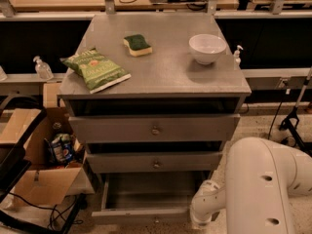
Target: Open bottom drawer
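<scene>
The bottom drawer (148,199) sits at the foot of the cabinet, pulled well out so its shallow grey box shows from above; its slim front with one small knob (156,221) lies near the lower edge of the view; above it the middle drawer (122,163) and top drawer (117,129) each stand slightly out, with a dark gap over each; the white arm (258,189) comes in from the lower right, and the claw (200,222) is at its low end, just beside the bottom drawer's right front corner; whether it is apart or together I cannot tell; on the tabletop (165,74) lie a green chip bag (95,69) at the left, a green-and-yellow sponge (137,44) towards the back, and a white bowl (207,48) upright at the right; an open cardboard box (34,184) stands on the floor to the left.
</scene>
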Action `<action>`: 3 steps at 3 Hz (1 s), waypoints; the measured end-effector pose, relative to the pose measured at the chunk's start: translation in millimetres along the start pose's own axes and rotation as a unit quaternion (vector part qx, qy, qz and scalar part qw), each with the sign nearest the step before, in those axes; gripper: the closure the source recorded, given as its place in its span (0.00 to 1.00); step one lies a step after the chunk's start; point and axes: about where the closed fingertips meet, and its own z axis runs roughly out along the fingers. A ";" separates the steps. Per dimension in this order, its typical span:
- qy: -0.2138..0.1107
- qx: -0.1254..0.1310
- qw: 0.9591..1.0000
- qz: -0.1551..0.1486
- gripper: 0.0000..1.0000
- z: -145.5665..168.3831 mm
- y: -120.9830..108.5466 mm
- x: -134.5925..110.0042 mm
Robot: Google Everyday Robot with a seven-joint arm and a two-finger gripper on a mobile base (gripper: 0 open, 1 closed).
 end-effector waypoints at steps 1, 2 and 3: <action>0.000 -0.004 1.000 0.004 1.00 0.3 2.1 -0.7; 0.000 -0.004 1.000 0.004 1.00 0.3 2.1 -0.7; -0.001 -0.006 1.000 0.005 1.00 0.7 3.5 -1.2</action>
